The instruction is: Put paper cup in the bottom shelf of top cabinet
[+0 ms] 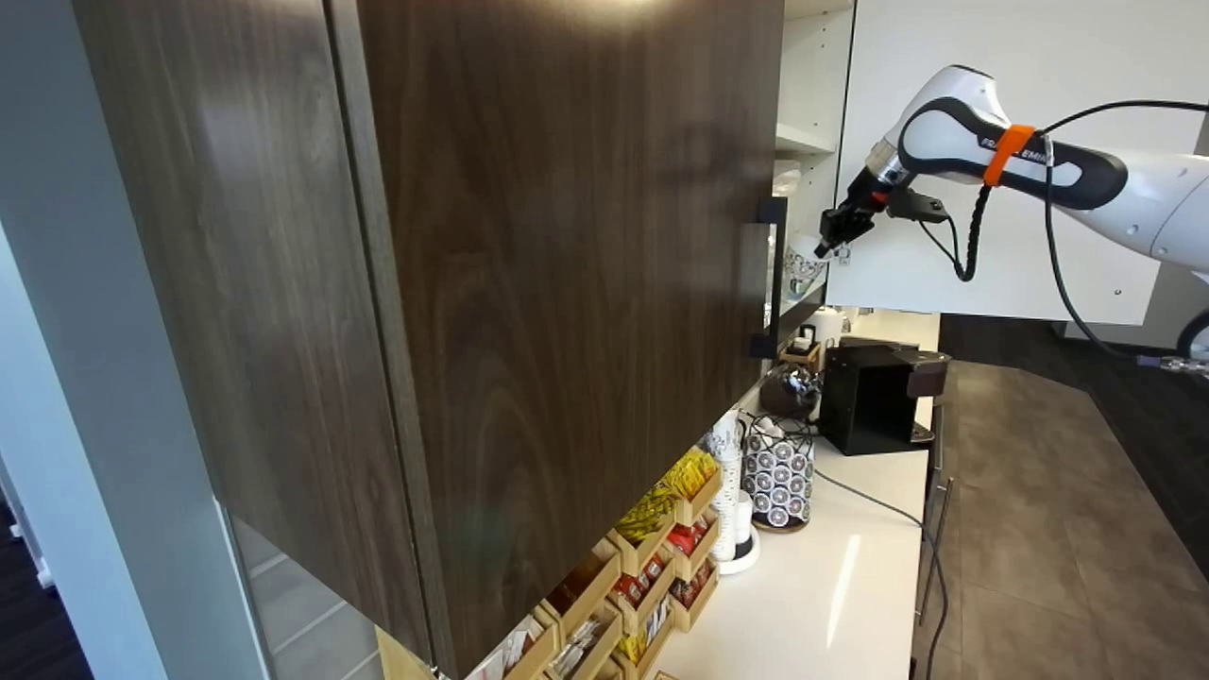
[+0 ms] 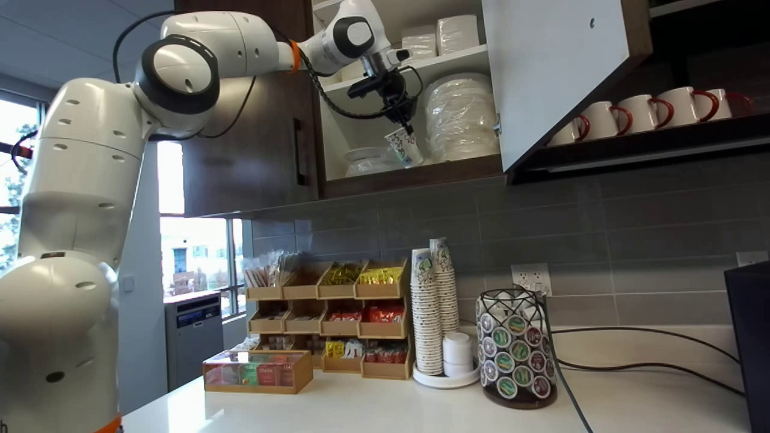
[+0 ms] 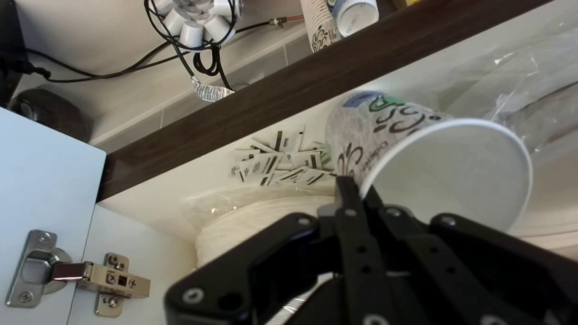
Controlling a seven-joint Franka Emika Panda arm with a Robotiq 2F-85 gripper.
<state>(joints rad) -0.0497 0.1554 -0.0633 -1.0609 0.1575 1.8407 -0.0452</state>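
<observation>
The paper cup (image 3: 384, 131), white with a brown, blue and green print, is held tilted with its mouth toward the wrist camera. My gripper (image 3: 359, 187) is shut on its rim, one finger outside the wall and one inside. In both exterior views the cup (image 1: 803, 266) (image 2: 404, 147) is in the front opening of the dark brown top cabinet (image 1: 567, 236) (image 2: 415, 174), just above the bottom shelf (image 3: 207, 178). The gripper (image 1: 824, 251) (image 2: 409, 128) comes down at an angle from above. I cannot tell whether the cup's base touches the shelf.
Wrapped plates (image 2: 460, 117) stand right of the cup, and wrapped bowls (image 2: 370, 159) left of it. Small packets (image 3: 289, 158) lie on the shelf. The open white-backed door (image 2: 559, 66) with its hinge (image 3: 76, 271) is beside the arm. An upper shelf (image 2: 445, 60) is above.
</observation>
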